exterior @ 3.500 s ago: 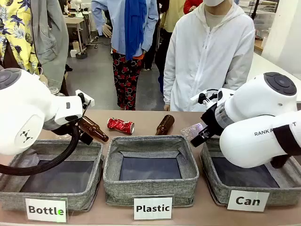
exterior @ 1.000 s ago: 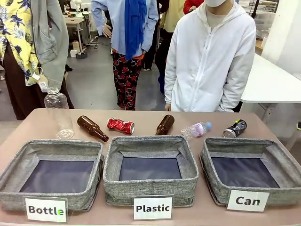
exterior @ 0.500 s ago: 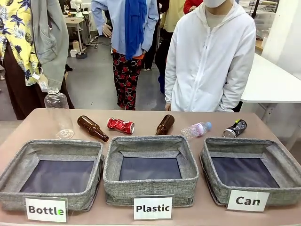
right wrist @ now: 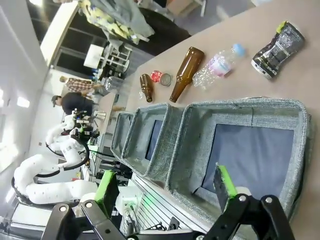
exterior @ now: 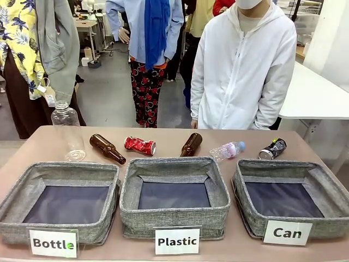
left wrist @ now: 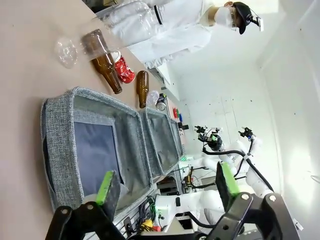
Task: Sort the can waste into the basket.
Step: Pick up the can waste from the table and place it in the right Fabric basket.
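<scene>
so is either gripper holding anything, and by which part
Nothing is held. The left gripper and right gripper both stand open and empty; the red can and black can lie on the table.

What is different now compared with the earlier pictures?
Both arms drew back from over the table toward the robot's side; left gripper and right gripper are open and empty. The red can, the black can and the Can basket stayed put.

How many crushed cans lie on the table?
2. The red can lies behind the Plastic basket; the black can lies behind the Can basket. None seems hidden.
</scene>
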{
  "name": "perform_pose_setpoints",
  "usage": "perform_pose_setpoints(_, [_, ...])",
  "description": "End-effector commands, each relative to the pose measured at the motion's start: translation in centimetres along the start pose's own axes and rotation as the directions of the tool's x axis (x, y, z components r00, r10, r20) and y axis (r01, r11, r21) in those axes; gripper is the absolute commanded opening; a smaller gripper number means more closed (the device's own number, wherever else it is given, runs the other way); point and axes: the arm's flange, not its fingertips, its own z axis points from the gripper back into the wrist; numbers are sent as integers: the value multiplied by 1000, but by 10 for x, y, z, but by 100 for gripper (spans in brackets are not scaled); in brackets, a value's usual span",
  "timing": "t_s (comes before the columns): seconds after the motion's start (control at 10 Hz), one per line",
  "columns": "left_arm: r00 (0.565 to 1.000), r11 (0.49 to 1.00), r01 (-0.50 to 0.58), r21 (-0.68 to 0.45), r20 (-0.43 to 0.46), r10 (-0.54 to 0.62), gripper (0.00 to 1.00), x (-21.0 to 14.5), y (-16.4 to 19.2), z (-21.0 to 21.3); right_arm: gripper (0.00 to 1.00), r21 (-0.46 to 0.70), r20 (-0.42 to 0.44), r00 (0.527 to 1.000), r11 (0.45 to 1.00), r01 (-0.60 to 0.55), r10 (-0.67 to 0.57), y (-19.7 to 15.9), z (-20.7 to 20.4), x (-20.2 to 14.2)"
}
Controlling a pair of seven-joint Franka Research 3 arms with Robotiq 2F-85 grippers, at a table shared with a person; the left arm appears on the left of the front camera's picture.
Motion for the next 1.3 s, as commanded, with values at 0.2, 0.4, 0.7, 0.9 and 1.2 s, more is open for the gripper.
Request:
perform_pose_setpoints(0.2, [977, 978, 196, 75, -99, -188, 100, 14, -46, -10, 100, 19, 20, 999, 999, -30, 30, -1, 0, 3])
perform_pose_setpoints(0.4, [900, 924, 361, 127, -309, -308, 100, 32, -92, -55, 100, 19, 20, 999, 999, -30, 30, -1, 0, 3])
perform_pose_setpoints(0.7, [733, 821, 529, 213, -602, -316, 100, 30, -129, -184, 100, 19, 20, 999, 999, -30, 30, -1, 0, 3])
perform_pose_setpoints(0.9, [618, 743, 627, 234, -730, -291, 100, 2, -133, -280, 100, 19, 20, 999, 999, -30, 30, -1, 0, 3])
perform_pose_setpoints(1.2, [642, 808, 572, 144, -691, -332, 100, 3, -136, -249, 100, 19, 20, 999, 999, -30, 30, -1, 0, 3])
